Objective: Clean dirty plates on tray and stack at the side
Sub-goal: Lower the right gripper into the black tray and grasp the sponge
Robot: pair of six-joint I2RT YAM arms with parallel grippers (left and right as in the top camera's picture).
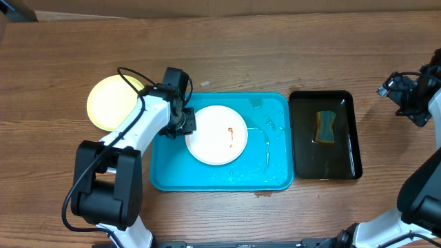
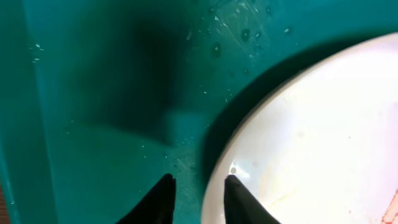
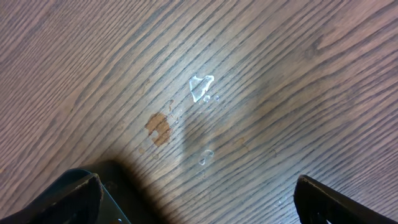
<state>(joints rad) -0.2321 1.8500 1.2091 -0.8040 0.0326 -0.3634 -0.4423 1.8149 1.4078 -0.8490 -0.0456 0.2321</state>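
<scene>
Wooden desk (image 1: pixel 275 55) carries one yellow plate (image 1: pixel 114 103), set aside. Smeared white plate (image 1: pixel 217 134) lies in tray (image 1: pixel 269 165), not yet cleaned; my left pincer (image 2: pixel 199 180) is narrow at its rim, right pincer (image 3: pixel 198 186) wide.

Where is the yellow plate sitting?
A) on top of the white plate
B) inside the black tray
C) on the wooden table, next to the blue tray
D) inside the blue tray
C: the yellow plate lies on the bare wooden table, just outside the left end of the blue tray.
</scene>
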